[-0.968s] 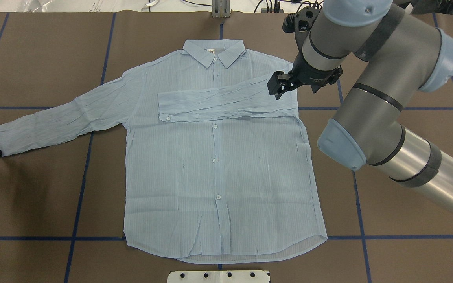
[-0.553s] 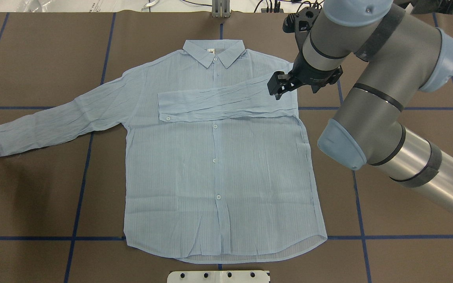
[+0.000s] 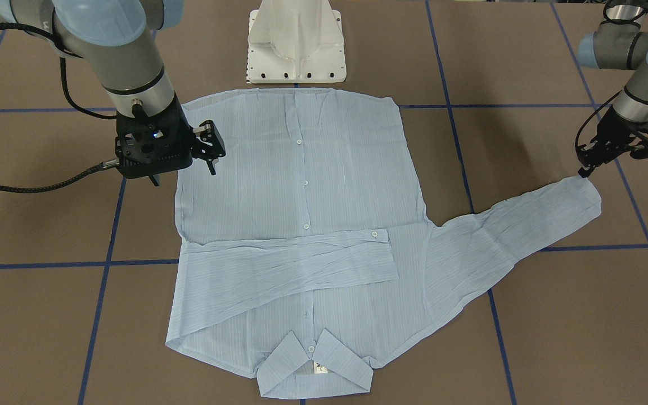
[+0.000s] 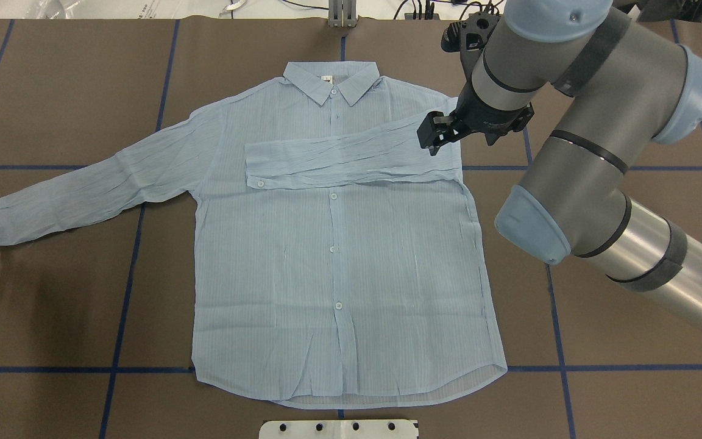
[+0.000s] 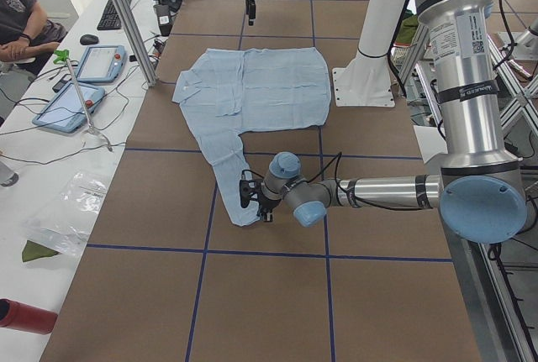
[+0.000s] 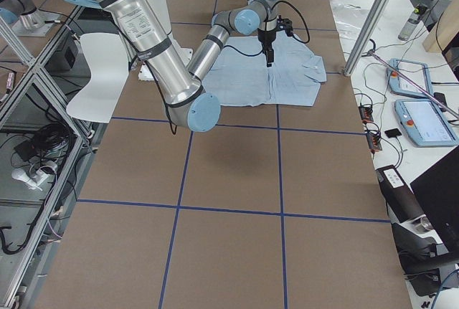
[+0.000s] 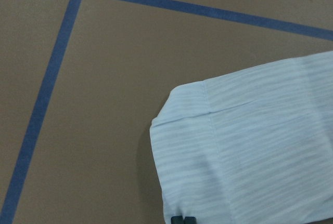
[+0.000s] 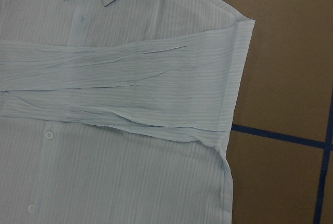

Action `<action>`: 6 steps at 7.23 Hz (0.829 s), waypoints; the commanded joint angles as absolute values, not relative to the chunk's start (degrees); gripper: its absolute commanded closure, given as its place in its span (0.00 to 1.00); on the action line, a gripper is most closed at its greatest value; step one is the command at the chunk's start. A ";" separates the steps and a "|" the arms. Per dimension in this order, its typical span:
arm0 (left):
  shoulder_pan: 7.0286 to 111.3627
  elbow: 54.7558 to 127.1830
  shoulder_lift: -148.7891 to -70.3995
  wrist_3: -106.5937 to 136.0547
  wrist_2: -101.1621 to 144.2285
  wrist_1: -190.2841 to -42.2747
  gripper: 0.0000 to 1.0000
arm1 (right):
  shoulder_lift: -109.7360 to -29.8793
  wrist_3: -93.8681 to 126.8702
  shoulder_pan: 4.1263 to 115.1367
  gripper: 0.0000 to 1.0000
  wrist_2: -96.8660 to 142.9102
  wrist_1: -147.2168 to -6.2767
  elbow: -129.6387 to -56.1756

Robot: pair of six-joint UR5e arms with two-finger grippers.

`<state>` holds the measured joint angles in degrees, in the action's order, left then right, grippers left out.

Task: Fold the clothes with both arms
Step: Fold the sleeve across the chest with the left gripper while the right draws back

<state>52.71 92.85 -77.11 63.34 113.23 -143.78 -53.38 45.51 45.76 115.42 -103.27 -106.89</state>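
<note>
The light-blue striped shirt lies flat, buttons up, collar at the far side. Its right sleeve is folded across the chest. The other sleeve stretches out toward the overhead view's left edge. My left gripper sits at that sleeve's cuff, and its fingertips are pressed together on the cuff's corner. My right gripper hovers open over the shirt's right shoulder edge, holding nothing. Its fingers do not show in the right wrist view.
Brown table covering with blue tape lines surrounds the shirt. The white pedestal base stands at the hem side. A side bench carries tablets and cables, and a seated person is beside it.
My left gripper has slid left toward the overhead view's edge and closed on the cuff corner. The right arm has shifted a few pixels to the right.
</note>
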 commanded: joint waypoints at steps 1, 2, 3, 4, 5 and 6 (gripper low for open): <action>53.34 101.81 -78.65 64.07 114.78 -135.76 1.00 | -56.31 45.44 45.97 0.00 115.58 -103.27 -109.05; 54.22 105.95 -81.10 64.16 114.61 -129.87 1.00 | -58.77 45.09 46.31 0.00 115.75 -103.27 -111.07; 55.97 107.39 -87.65 64.25 114.61 -121.37 1.00 | -60.28 44.91 46.58 0.00 115.84 -103.36 -111.96; 56.16 108.19 -96.50 64.25 114.70 -109.63 1.00 | -62.21 44.74 46.67 0.00 116.01 -103.27 -112.58; 56.08 108.11 -105.64 65.29 114.61 -98.11 1.00 | -66.14 44.56 46.76 0.00 116.10 -103.18 -115.63; 55.81 107.58 -112.52 68.61 114.96 -92.69 1.00 | -68.44 44.47 47.28 0.00 117.32 -103.18 -117.75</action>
<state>55.93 107.77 -103.26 65.82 114.71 -102.09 -65.11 44.63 46.83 116.35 -103.22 -115.03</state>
